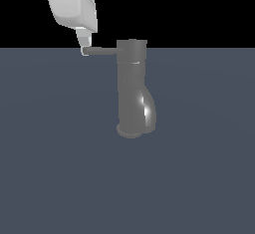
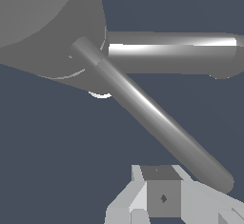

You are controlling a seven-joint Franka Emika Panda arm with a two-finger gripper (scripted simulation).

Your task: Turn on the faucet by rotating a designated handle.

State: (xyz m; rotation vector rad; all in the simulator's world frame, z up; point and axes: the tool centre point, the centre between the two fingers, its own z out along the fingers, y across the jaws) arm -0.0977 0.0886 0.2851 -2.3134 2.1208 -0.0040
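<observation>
The dark-grey faucet (image 1: 133, 91) stands upright on its round base in the middle of the exterior view. Its handle (image 1: 101, 51), a thin grey rod, sticks out level from the top cap toward the exterior view's left. My white gripper (image 1: 85, 47) comes down from the upper left, and its fingertips sit at the rod's free end, touching or nearly touching it. The fingers appear pressed together with no gap and hold nothing. In the wrist view the handle (image 2: 152, 116) runs diagonally from the faucet cap (image 2: 38, 23) toward my gripper (image 2: 162, 197), which is beside the rod's tip.
The faucet stands on a flat blue-grey surface (image 1: 60, 168) that fills the lower part of the exterior view. The faucet's glossy body (image 2: 171, 51) lies behind the handle in the wrist view. Nothing else is in view.
</observation>
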